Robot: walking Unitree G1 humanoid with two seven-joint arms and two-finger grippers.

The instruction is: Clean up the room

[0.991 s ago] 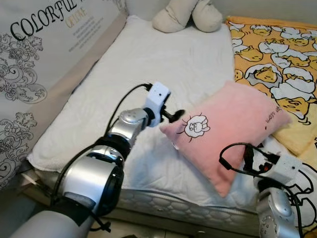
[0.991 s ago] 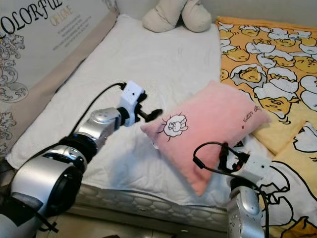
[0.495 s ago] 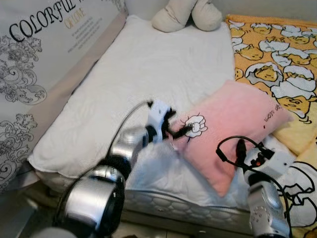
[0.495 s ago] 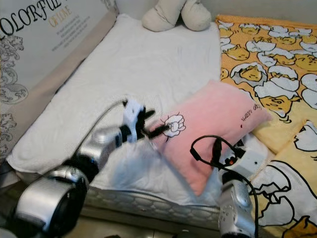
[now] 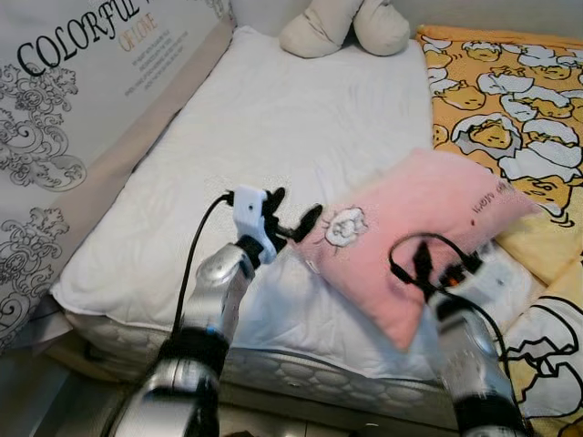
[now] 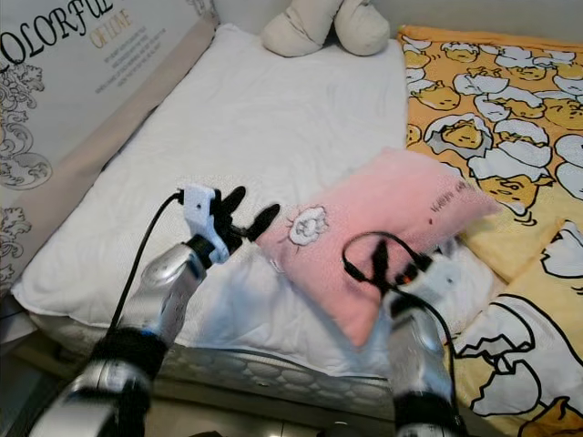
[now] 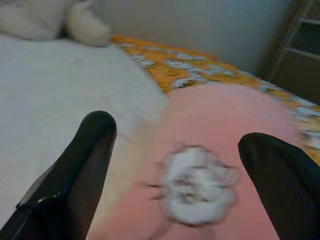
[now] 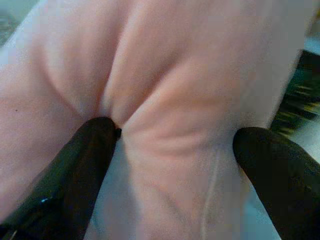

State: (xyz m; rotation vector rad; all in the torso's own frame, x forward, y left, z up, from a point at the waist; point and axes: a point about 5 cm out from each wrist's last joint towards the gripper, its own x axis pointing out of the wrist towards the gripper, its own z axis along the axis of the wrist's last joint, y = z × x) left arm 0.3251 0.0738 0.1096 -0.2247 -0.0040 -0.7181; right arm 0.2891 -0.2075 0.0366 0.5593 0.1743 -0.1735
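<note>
A pink pillow (image 5: 410, 223) with a small sheep picture lies tilted across the near part of the white mattress (image 5: 273, 118). Its lower corner is raised over the bed's front edge. My left gripper (image 5: 293, 209) is open just left of the pillow's near corner, not touching it. In the left wrist view the left gripper (image 7: 180, 165) has the sheep picture (image 7: 197, 185) ahead between its fingers. My right gripper (image 8: 175, 165) is open at the pillow's edge. My right wrist (image 5: 460, 278) sits at the pillow's lower right edge.
A cream plush toy (image 5: 346, 27) sits at the head of the bed. A yellow cartoon blanket (image 5: 510, 100) covers the right side. A printed panel (image 5: 64, 100) runs along the left. The bed's front edge (image 5: 301, 373) is close below my arms.
My left gripper has drawn back from the pillow's left corner and now stands open. The right arm has shifted left, moving the pillow's lower edge with it.
</note>
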